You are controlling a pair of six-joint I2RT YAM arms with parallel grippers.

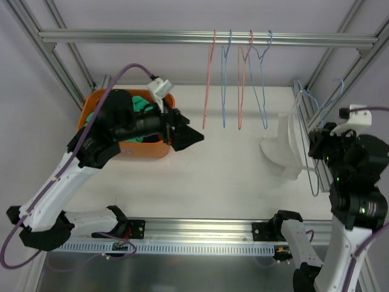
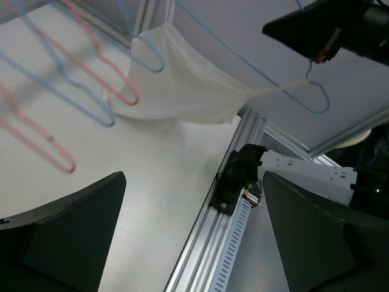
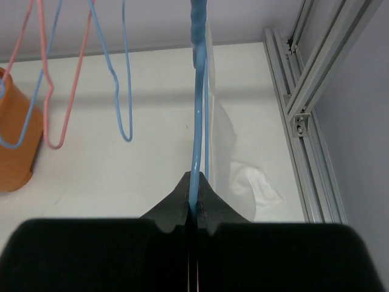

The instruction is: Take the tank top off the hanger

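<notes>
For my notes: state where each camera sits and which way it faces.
Top external: above and behind, looking down on the table; left arm and right arm show.
Left wrist: faces across to the tank top; open left gripper below.
Right wrist: looks along the blue hanger pinched in the right gripper.
Shared: all see the tank top.

In the top view the right arm's wrist [image 1: 340, 149], just right of the tank top [image 1: 281, 149], hides the right claw [image 3: 193, 210], and the hanger [image 3: 197, 121] wire there is too thin for us to follow. Far left of the tank top, the left arm [image 1: 130, 125] covers most of the bin [image 1: 146, 149] and its contents. In the left wrist view, we find the spare hangers [image 2: 51, 141] left of the tank top blurred and cut by the edges. In the right wrist view, the hanger runs out at the top edge.
</notes>
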